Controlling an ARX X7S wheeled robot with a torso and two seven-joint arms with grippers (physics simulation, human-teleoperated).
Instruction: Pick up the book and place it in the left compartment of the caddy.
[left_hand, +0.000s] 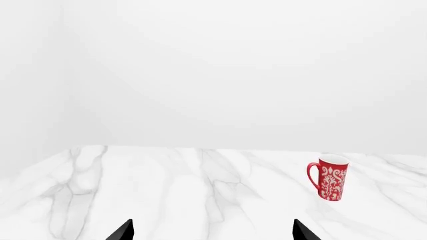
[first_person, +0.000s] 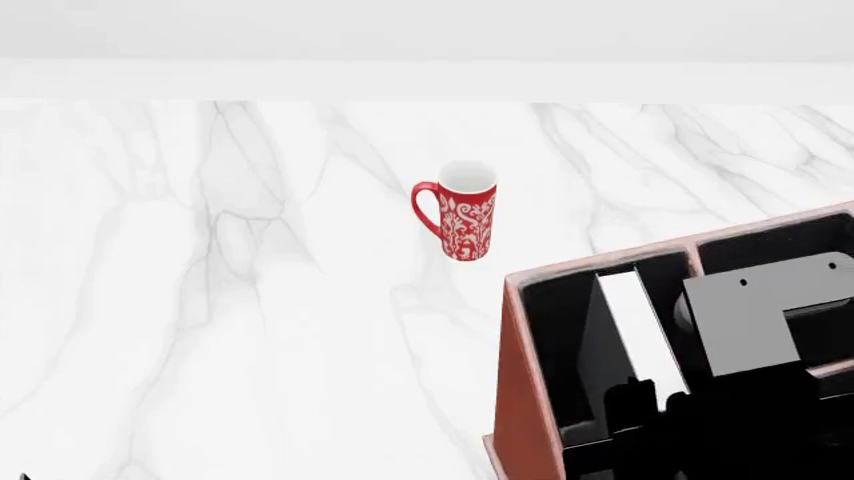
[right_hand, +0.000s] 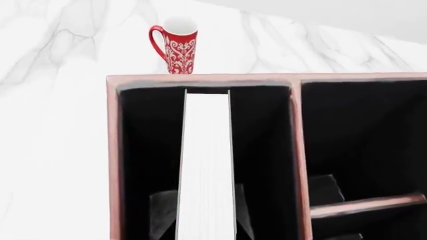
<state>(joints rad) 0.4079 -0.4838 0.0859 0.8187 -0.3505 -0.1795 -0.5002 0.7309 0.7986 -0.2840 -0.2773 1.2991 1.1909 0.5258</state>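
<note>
So, you're looking at the thick black hardcover book w/ white page edges held on edge inside the left compartment, the long deep black-lined slot of the reddish-brown leather-like caddy w/ pale worn rims, page edges facing up toward the wrist cam. It's roughly mid-slot w/ dark gaps on both sides, prob. so it clears the walls and doesn't snag the rim. Your right gripper is hanging directly over the slot; its dark fingers are showing on either side of the book's lower part, still clamping it. In the head view the right arm's grey and black hardware is covering much of the caddy, so no help there. Your left gripper is idling w/ jaws spread wide, nothing between them, parked over the white marble tabletop, well clear of the job. The tall red mug w/ white floral pattern is standing upright behind the caddy, apart from it. Placement is looking close to done; lowering the book further in, the release and a straight lift out seem to be what's left.
</note>
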